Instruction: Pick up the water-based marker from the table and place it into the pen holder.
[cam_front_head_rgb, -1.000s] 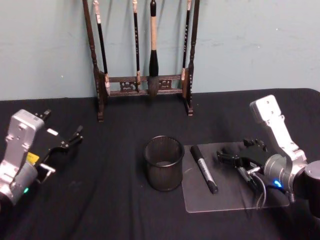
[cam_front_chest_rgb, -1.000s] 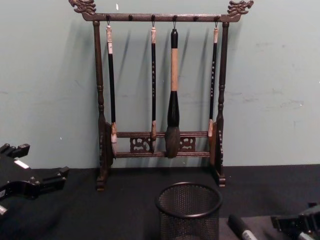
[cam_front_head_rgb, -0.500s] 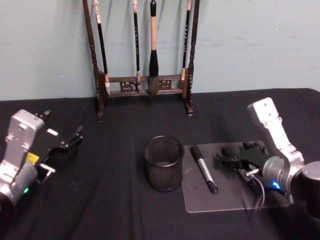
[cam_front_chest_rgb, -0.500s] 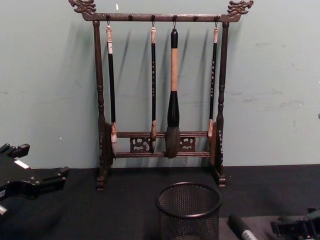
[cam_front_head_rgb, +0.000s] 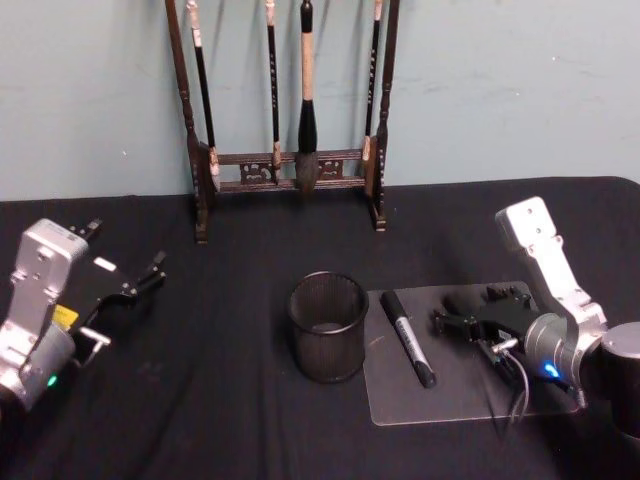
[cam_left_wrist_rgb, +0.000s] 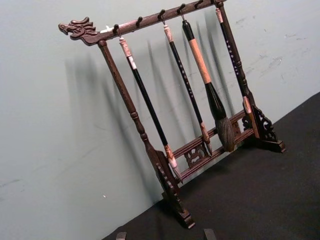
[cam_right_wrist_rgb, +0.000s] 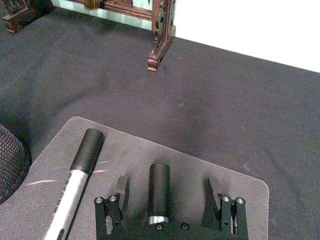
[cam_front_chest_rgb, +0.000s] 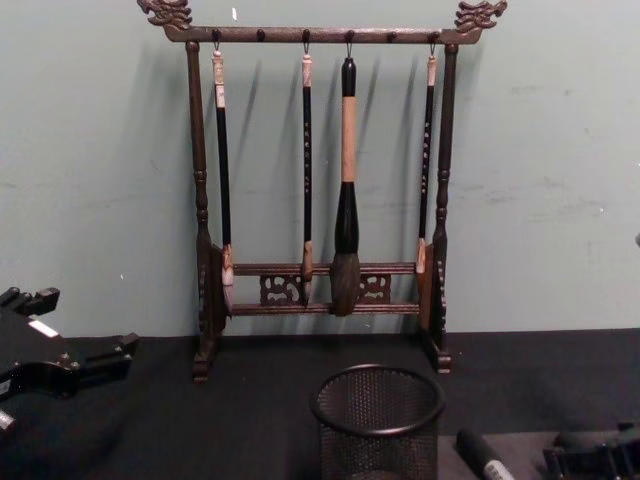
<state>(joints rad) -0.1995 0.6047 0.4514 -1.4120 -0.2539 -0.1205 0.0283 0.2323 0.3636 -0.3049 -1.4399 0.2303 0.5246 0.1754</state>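
The pen holder (cam_front_head_rgb: 328, 327), a round black mesh cup, stands mid-table on the black cloth (cam_front_head_rgb: 200, 400). Right of it a marker (cam_front_head_rgb: 408, 338) with a black cap and silver barrel lies on a clear mat (cam_front_head_rgb: 450, 395). My right gripper (cam_front_head_rgb: 475, 308) hovers low over the mat, beside that marker. It is open, and in the right wrist view (cam_right_wrist_rgb: 165, 187) a short black cylinder with a silver band (cam_right_wrist_rgb: 159, 190) lies between the fingers, touching neither. My left gripper (cam_front_head_rgb: 130, 285) is open, parked far left.
A tall dark wooden rack (cam_front_head_rgb: 285, 120) hung with several brushes stands at the back against the wall, also seen as the rack (cam_left_wrist_rgb: 165, 150). In the chest view the pen holder (cam_front_chest_rgb: 378, 420) is at front centre, the marker (cam_front_chest_rgb: 485, 458) to its right.
My right gripper has sunk slightly toward the mat and shifted a little. The marker, pen holder and left arm have not moved.
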